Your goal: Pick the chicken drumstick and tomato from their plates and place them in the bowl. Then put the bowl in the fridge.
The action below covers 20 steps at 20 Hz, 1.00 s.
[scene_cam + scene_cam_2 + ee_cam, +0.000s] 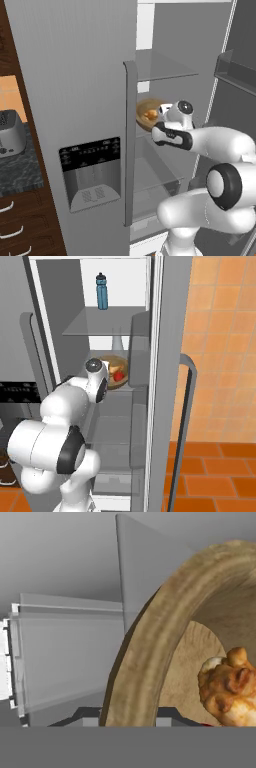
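Observation:
The fridge (75,75) stands with its right door swung open. My gripper (160,117) reaches into the open compartment and is shut on the rim of the brown wooden bowl (146,113), which is held tilted at middle-shelf height. In the hand view the bowl's rim (145,647) runs up between my fingertips. The golden-brown chicken drumstick (227,687) lies inside the bowl. The red tomato (118,376) shows in the bowl (119,367) beside my gripper (106,375). I cannot tell whether the bowl touches the shelf. The plates are out of view.
A blue water bottle (102,291) stands on the top shelf. Glass shelves (162,67) lie above and below the bowl. The open door (167,356) with its long handle (183,406) is close on the right. A toaster (10,132) sits on the dark counter at left.

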{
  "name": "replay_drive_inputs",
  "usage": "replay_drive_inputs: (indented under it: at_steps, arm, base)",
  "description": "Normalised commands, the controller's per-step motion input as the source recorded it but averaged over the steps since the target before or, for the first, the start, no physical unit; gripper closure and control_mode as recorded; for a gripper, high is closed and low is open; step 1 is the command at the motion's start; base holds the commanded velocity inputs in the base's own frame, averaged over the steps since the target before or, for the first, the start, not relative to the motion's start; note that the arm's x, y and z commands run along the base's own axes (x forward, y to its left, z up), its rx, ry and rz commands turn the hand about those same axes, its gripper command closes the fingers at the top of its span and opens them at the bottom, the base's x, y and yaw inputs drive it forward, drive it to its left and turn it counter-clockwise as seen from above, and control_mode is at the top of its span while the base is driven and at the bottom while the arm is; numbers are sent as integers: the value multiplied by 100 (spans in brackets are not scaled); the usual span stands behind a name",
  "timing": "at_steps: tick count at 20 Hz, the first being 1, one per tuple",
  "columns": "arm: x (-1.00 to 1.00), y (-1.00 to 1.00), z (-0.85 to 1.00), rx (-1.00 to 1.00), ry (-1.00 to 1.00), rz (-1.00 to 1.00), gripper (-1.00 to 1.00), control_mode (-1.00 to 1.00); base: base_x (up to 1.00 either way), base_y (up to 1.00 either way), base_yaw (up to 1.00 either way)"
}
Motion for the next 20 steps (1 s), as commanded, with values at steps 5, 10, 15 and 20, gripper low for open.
replay_drive_inputs:
  at_steps: [5, 10, 15, 20]
  arm:
    - [61, 0, -26, 0, 4, 1, 100, -100]
    - [38, 0, -31, 0, 1, 0, 100, -100]
    - [13, 0, -6, 0, 0, 1, 100, -100]
    - [1, 0, -1, 0, -1, 0, -100, -100]
  base:
    - [0, 0, 0]
    - [0, 0, 0]
    - [0, 0, 0]
    - [0, 0, 0]
